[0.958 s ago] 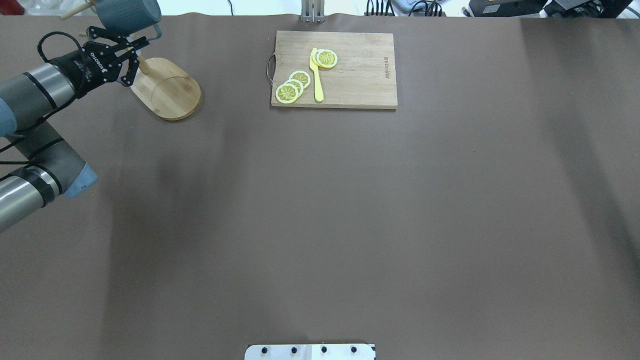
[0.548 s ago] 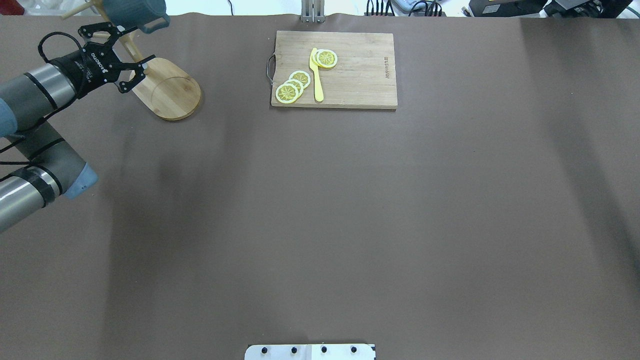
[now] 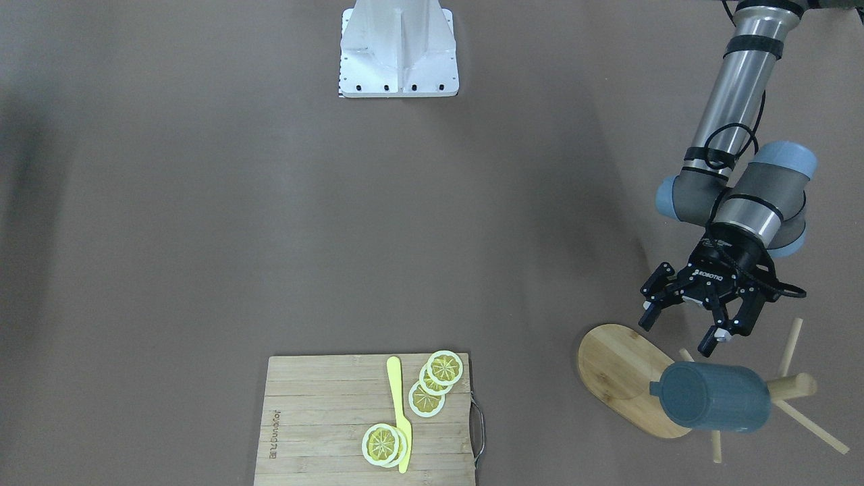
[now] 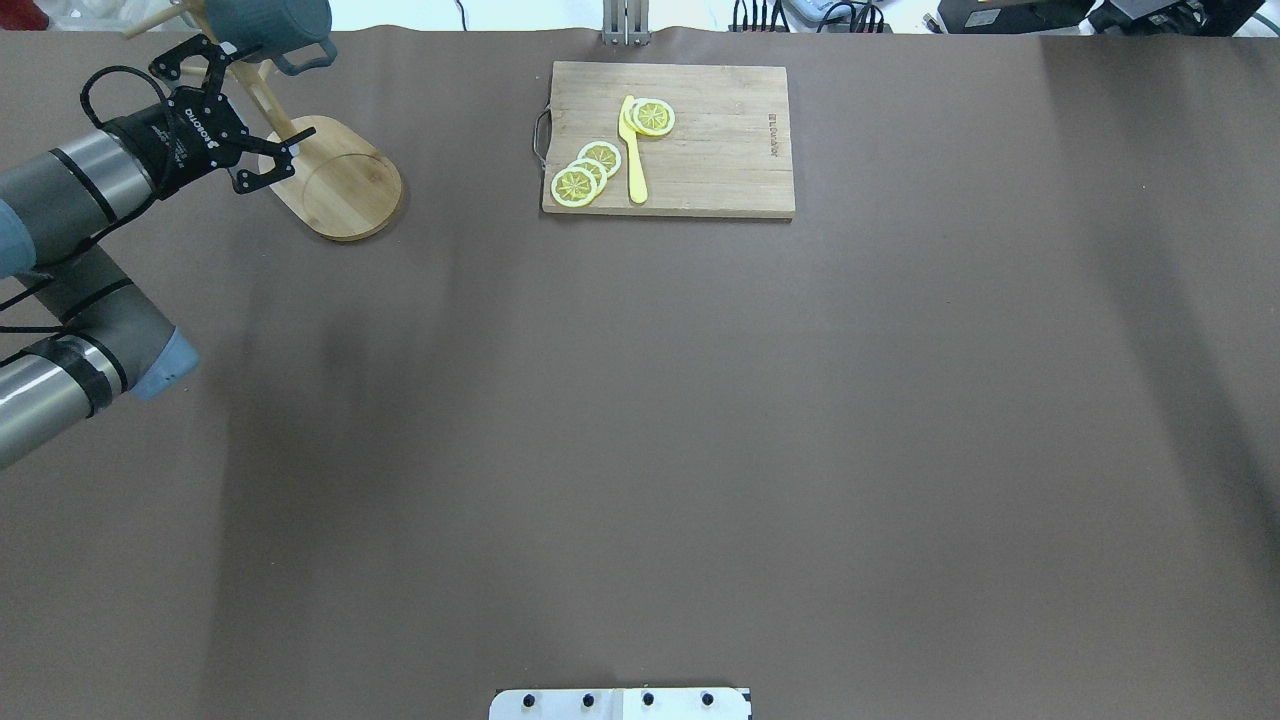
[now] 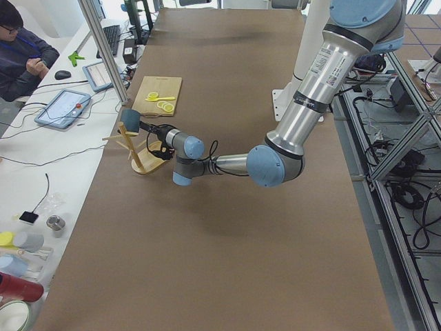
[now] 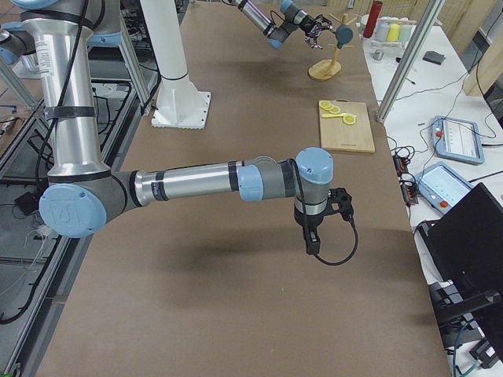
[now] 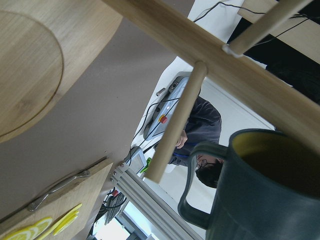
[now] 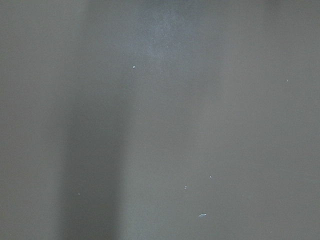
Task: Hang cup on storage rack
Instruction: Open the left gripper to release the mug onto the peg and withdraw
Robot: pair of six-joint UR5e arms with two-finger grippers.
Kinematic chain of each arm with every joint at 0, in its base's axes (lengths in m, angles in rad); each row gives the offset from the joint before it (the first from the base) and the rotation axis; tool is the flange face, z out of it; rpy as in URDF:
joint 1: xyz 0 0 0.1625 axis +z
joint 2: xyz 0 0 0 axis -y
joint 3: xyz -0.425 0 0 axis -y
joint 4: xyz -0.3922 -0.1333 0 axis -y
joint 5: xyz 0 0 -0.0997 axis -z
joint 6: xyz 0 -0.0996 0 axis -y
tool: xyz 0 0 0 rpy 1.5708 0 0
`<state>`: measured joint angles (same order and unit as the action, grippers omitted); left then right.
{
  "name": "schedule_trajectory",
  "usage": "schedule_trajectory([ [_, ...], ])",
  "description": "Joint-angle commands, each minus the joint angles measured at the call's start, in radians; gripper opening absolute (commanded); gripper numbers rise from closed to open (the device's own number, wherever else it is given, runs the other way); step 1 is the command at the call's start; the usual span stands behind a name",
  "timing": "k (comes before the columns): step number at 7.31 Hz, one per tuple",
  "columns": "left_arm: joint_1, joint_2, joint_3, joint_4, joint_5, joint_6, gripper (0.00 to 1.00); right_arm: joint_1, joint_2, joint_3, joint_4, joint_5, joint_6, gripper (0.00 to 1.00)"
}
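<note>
Brown table covering (image 3: 202,202) lay under everything. Nearest the robot and well apart from the storage rack (image 3: 614,364), the right gripper (image 6: 312,239) pointed down over bare table; whether its jaws were apart or closed could not be told. On the robot's side of the rack, just beside its post, the left gripper (image 3: 678,335) had its jaws spread wide with nothing between them, clear of the cup (image 3: 715,405). The cup sat high on the rack among the pegs, tipped on its side above the oval base; how its handle caught a peg could not be made out. Well apart from the rack lay a cutting board (image 3: 324,418) carrying lemon slices (image 3: 445,368) and a yellow knife (image 3: 398,412).
</note>
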<state>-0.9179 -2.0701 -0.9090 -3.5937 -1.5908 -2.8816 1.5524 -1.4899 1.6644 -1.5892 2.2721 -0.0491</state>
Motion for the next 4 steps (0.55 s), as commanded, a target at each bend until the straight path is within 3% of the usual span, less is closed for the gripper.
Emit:
schedule_trajectory([
  [1,0.002,0.059,-0.077,-0.072,-0.039,0.001,0.99,0.001,-0.001,0.000,0.000,0.001,0.000,1.00],
  [3,0.001,0.138,-0.225,-0.074,-0.125,0.021,0.99,0.002,-0.003,0.002,0.000,0.001,0.000,1.00],
  [4,-0.002,0.187,-0.291,-0.074,-0.215,0.127,0.99,0.000,-0.006,0.009,0.000,0.001,0.000,1.00],
])
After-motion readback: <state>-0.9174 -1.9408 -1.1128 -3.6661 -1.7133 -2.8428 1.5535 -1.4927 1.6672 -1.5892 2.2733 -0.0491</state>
